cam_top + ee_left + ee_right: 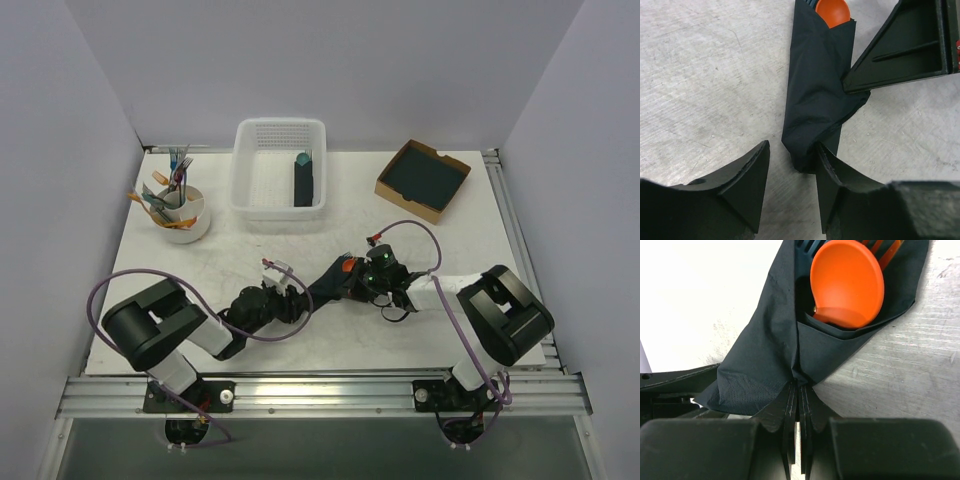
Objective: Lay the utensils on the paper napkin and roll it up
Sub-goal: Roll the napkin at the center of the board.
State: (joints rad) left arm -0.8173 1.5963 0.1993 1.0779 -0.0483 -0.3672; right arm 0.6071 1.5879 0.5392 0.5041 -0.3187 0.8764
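The paper napkin (328,283) lies on the table as a narrow dark bundle around the utensils (347,266). In the right wrist view an orange spoon bowl (847,282) and fork tines (886,249) stick out of the napkin's (765,360) open end. My right gripper (799,384) is shut, pinching a fold of the napkin's edge. In the left wrist view my left gripper (790,150) stands open at the bundle's (815,100) closed end. That end touches the tip of the right finger (832,175). The left finger is apart from it.
A white basket (255,190) at the back holds a dark roll with a teal tip (304,178). A cardboard box (385,185) of dark sheets sits at the back right. A white cup (190,225) of mixed cutlery stands at the back left.
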